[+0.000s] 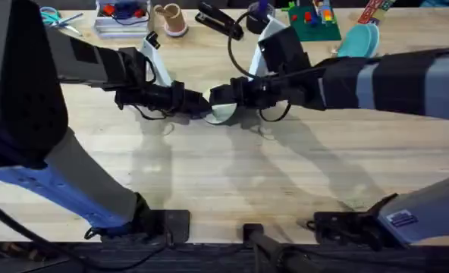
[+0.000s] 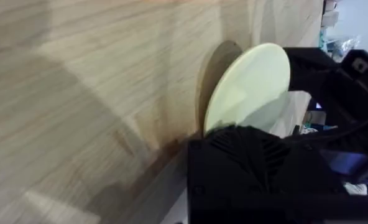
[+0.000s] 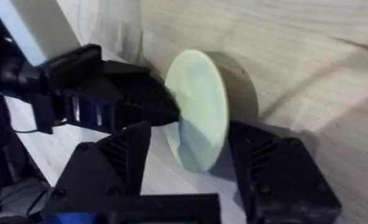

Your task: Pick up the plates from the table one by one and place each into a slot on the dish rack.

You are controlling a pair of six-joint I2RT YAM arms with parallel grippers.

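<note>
Two robot arms meet over the middle of the table (image 1: 232, 174), toward its far edge, with one pale cream-yellow plate (image 1: 223, 114) held on edge between them. The left gripper (image 1: 198, 104) reaches in from the left, and the right gripper (image 1: 218, 96) from the right, their tips almost touching at the plate.

From the right wrist camera, the plate (image 3: 199, 118) stands upright above the wood, with the right gripper's two black fingers (image 3: 277, 168) spread on either side of its lower rim; whether they press on it cannot be told. The left gripper (image 3: 162, 106) comes in from the other side, its tip against the plate's face and clenched on its edge.

From the left wrist camera, the plate (image 2: 249, 87) rises above the left gripper's black body, throwing a round shadow on the boards behind it, with the right gripper (image 2: 321, 81) dark at its far rim.

Along the table's far edge lie a clutter of small things: a clear tray (image 1: 122, 19), a tan cup (image 1: 171, 19), a green block board (image 1: 313, 23) and a teal plate (image 1: 359, 42) near the far right corner.
</note>
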